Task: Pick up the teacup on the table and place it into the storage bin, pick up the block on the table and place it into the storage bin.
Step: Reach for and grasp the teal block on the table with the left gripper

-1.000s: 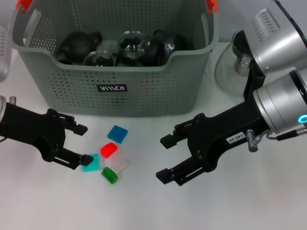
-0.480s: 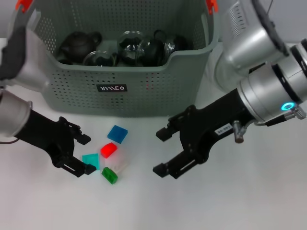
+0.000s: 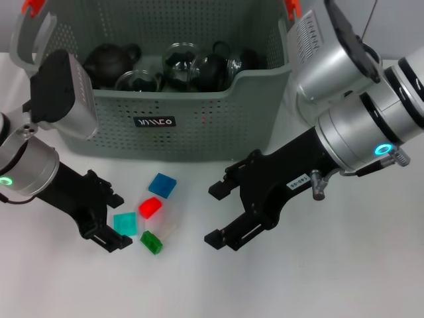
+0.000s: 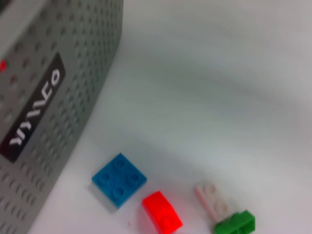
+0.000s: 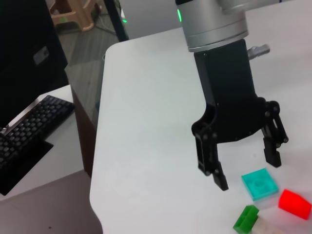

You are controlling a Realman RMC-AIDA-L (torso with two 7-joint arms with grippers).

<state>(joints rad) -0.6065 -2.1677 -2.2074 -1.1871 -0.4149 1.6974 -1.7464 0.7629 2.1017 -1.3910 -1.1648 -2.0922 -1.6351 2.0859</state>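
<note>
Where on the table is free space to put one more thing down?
Bare white table lies in front of the right gripper. Crowded: the coloured plastic blocks between both open grippers, left gripper beside them, and the grey-green perforated storage bin behind.

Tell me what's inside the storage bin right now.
The storage bin holds dark teapots and clear glass vessels. Its front wall hides whatever lies lower down.
</note>
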